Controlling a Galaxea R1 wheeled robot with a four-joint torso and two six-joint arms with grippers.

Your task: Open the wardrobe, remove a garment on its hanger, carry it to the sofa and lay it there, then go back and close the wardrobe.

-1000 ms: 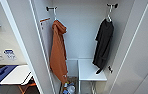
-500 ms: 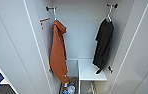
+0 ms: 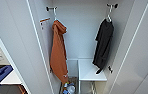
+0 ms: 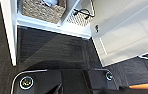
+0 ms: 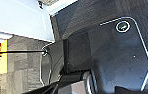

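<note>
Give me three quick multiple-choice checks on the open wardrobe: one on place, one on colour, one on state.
1. Where does the limp black short-sleeved top hang in the tall white wardrobe?
A. on the right-hand hook
B. on the left-hand hook
C. on the floor

2. What colour is the long hooded garment on the other side?
A. green
B. orange
C. white

3. How do the wardrobe's doors stand?
A. both shut
B. open
C. taken off

Answers:
1. A: in the head view it hangs on a thin white hanger from the hook at the right wall.
2. B: the cloth on the left hook is plainly orange.
3. B: both doors are swung wide and the inside, with its white shelf, is in sight.
</note>
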